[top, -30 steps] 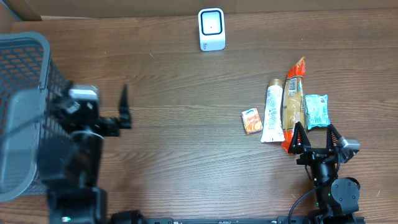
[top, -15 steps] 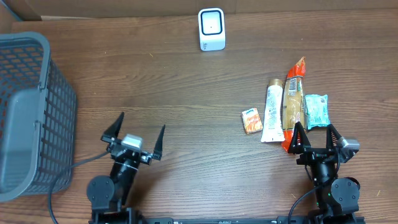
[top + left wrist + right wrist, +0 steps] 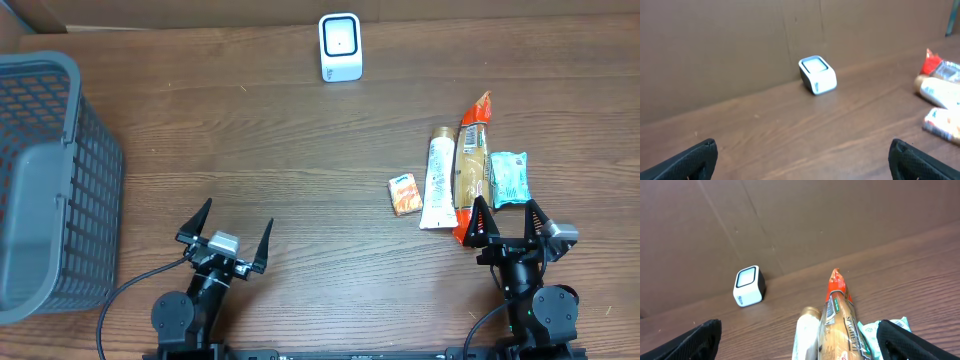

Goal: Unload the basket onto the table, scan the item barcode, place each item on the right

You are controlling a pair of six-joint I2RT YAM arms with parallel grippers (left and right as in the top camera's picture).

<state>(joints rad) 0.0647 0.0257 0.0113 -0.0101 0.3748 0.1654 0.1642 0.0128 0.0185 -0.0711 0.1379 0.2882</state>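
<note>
The basket (image 3: 95, 200) blocks left, packets (image 3: 468, 165) right; middle open.

Both arms are basically all black – the left gripper (image 3: 236, 216) and right gripper (image 3: 504, 204) have pointy triangular fingers (image 3: 196, 218), a small silver-grey block (image 3: 222, 241) at the base, round joint housings (image 3: 170, 312) behind – plus thin black cables (image 3: 120, 290).

White scanner (image 3: 340, 46) stands upright, well apart from four clustered packets (image 3: 468, 168).

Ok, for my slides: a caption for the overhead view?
Left gripper and right gripper open, empty; scanner at back, four items right, basket left.
</note>
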